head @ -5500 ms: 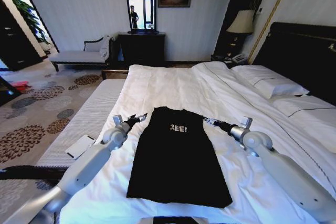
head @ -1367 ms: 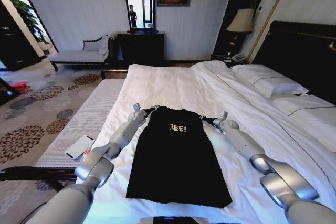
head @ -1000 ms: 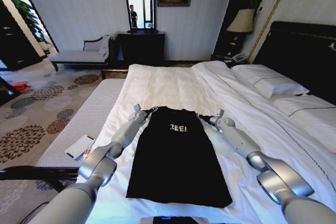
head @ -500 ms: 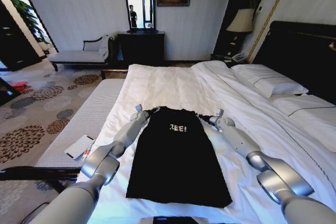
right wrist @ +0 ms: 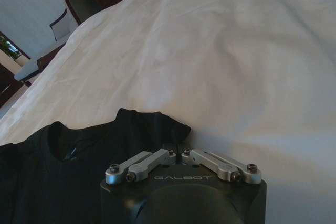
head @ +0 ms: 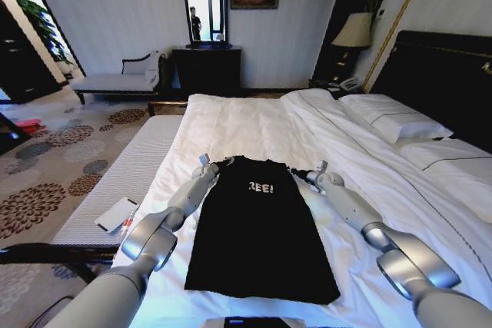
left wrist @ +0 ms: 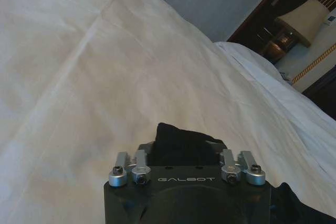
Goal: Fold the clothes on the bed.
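The black T-shirt (head: 257,228) with white lettering lies flat and long on the white bed (head: 254,124), collar toward the far end. My left gripper (head: 221,163) is at its left shoulder. In the left wrist view its fingers (left wrist: 149,146) stand apart on either side of a raised bump of black fabric (left wrist: 181,136), so the left gripper (left wrist: 182,145) is open. My right gripper (head: 293,170) is at the right shoulder. In the right wrist view the right gripper (right wrist: 178,151) has its jaws drawn together at the edge of the shirt's shoulder (right wrist: 157,124).
White pillows (head: 392,120) and a dark headboard (head: 446,74) lie to the right. A white booklet (head: 118,213) rests on the bench along the bed's left side. A grey chaise (head: 115,81), a dark dresser (head: 206,71) and a lamp (head: 354,32) stand by the far wall.
Both arms have stretched forward from beside the shirt to its two shoulders. Over the last second they have only crept slightly farther. The shirt lies as before.
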